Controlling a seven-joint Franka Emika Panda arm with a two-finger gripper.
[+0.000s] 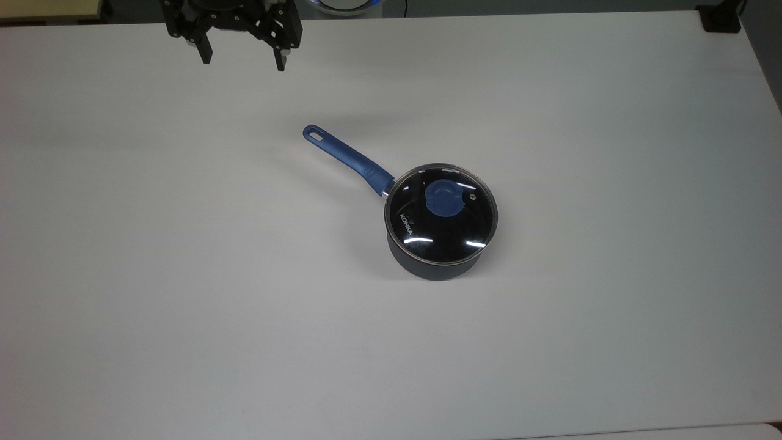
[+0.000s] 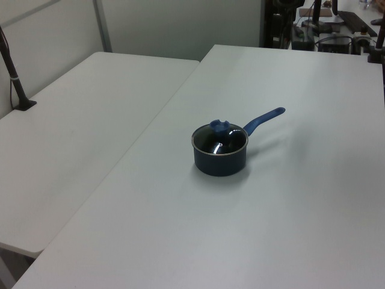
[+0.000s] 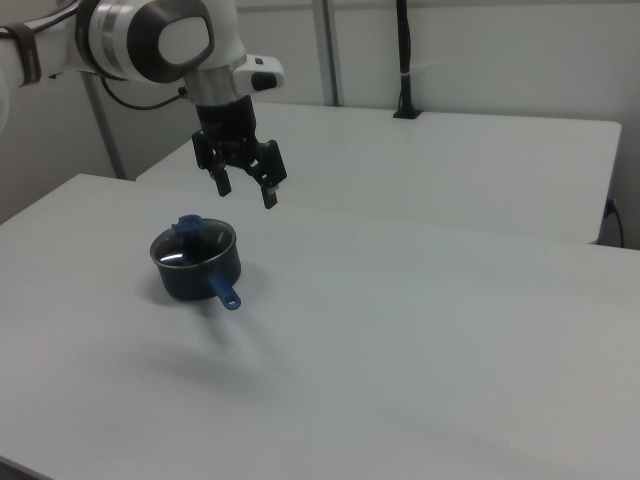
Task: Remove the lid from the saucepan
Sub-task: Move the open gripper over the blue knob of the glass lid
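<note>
The saucepan (image 1: 431, 266) (image 2: 220, 162) (image 3: 195, 278) stands near the middle of the white table, its long blue handle (image 1: 347, 157) (image 2: 263, 120) (image 3: 223, 291) pointing to the top view's upper left. The glass lid (image 1: 441, 214) (image 2: 220, 140) (image 3: 194, 244) with its blue knob (image 1: 445, 198) (image 2: 218, 126) (image 3: 186, 226) sits closed on the pan. My gripper (image 1: 243, 61) (image 3: 247, 192) hangs open and empty in the air, well away from the pan, at the top view's upper left edge.
The white table (image 1: 183, 275) is bare around the pan. A second white table (image 2: 78, 138) (image 3: 480, 170) adjoins it. A black post (image 2: 15, 84) (image 3: 404, 60) stands on that second table. Cluttered equipment (image 2: 325, 24) sits past the far end.
</note>
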